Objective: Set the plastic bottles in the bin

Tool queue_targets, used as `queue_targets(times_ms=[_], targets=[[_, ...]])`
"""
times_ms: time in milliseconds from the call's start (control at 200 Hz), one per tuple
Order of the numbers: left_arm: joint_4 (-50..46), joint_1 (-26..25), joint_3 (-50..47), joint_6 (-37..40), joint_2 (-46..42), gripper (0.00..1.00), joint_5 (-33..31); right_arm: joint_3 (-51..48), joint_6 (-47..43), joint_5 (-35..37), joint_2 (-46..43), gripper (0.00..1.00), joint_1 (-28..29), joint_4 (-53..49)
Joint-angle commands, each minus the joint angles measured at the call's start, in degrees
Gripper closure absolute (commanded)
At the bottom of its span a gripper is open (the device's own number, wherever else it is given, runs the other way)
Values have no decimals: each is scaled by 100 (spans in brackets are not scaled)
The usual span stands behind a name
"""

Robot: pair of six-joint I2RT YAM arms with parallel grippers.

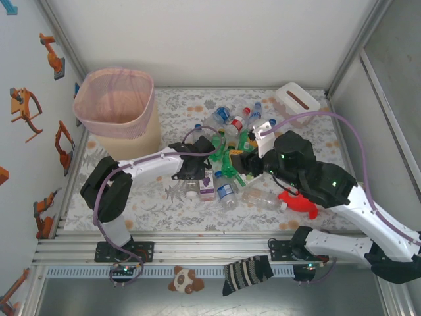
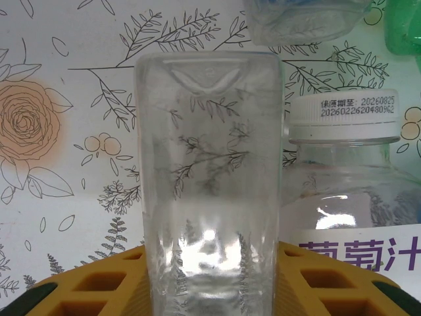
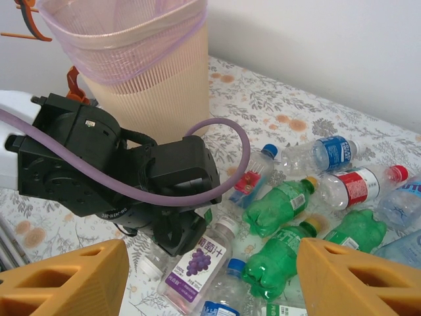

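Observation:
A clear bottle point(image 2: 209, 171) lies on the floral mat between my left gripper's point(image 2: 212, 255) yellow fingers point(image 2: 99, 283), which press both its sides; the gripper is shut on it. Beside it lies the purple grape-label bottle point(image 2: 348, 197) with a white cap. From above, my left gripper point(image 1: 191, 175) sits at the left edge of the bottle pile point(image 1: 230, 148). My right gripper point(image 3: 212, 255) hangs open above green bottles point(image 3: 279, 207), the grape bottle point(image 3: 200, 263) and blue-capped ones point(image 3: 325, 155). The cream bin point(image 1: 141, 138) with a pink liner stands far left.
A white tissue box point(image 1: 296, 100) stands at the back right. The red toy figure point(image 1: 299, 201) lies under my right arm. A striped sock point(image 1: 247, 273) and a small plush point(image 1: 185, 280) lie off the mat at the front. Panels wall in the workspace.

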Motion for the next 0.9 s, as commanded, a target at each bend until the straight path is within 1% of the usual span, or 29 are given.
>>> queue_targets(times_ms=[0, 305, 411, 561, 891], targets=[[-201, 32, 20, 12, -193, 58, -92, -23, 71, 46, -95, 32, 38, -40], [-558, 31, 408, 305, -759, 59, -236, -38, 67, 41, -87, 32, 35, -5], [-800, 57, 686, 509, -938, 59, -295, -20, 51, 19, -39, 32, 34, 12], [-981, 119, 1029, 873, -1251, 60, -200, 23, 35, -20, 13, 32, 35, 21], [-1611, 562, 2085, 1617, -1816, 60, -4, 92, -71, -135, 120, 32, 41, 90]])
